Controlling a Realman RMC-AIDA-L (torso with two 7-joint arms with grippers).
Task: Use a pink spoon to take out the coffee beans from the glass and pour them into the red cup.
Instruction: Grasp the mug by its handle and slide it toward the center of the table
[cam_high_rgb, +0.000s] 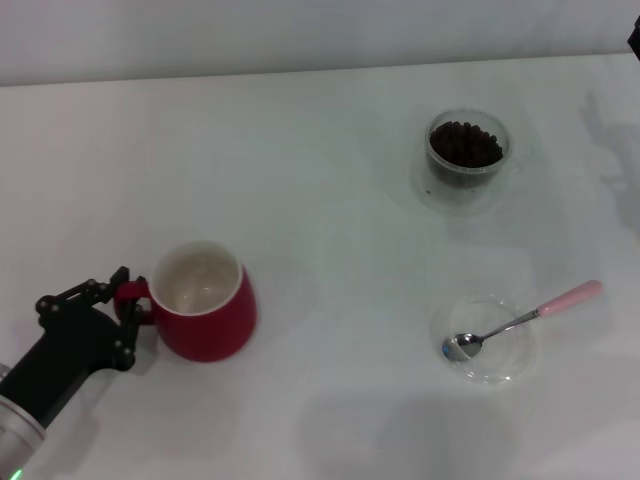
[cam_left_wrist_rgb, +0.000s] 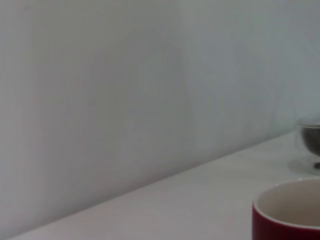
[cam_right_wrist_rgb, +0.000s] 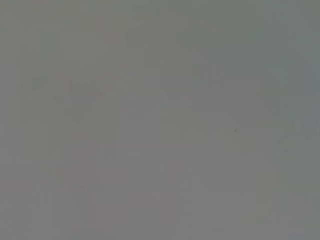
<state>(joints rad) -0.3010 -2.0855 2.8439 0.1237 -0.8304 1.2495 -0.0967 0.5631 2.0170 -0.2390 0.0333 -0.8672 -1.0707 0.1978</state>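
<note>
White tabletop (cam_high_rgb: 330, 200) with a pale wall behind it. Near the left edge sits the rounded dark red mug with a white inside (cam_high_rgb: 205, 300), empty and upright; the left gripper (cam_high_rgb: 128, 310) is clamped on its red loop handle. Over on the far right, the small clear double-walled glass tumbler (cam_high_rgb: 467, 150) is full of dark brown coffee beans (cam_high_rgb: 465, 143). Nearer on the right, the slim pink-handled teaspoon (cam_high_rgb: 525, 320) lies with its metal bowl in a flat shallow clear glass dish (cam_high_rgb: 485, 340). Right gripper is barely visible at the top right edge.
</note>
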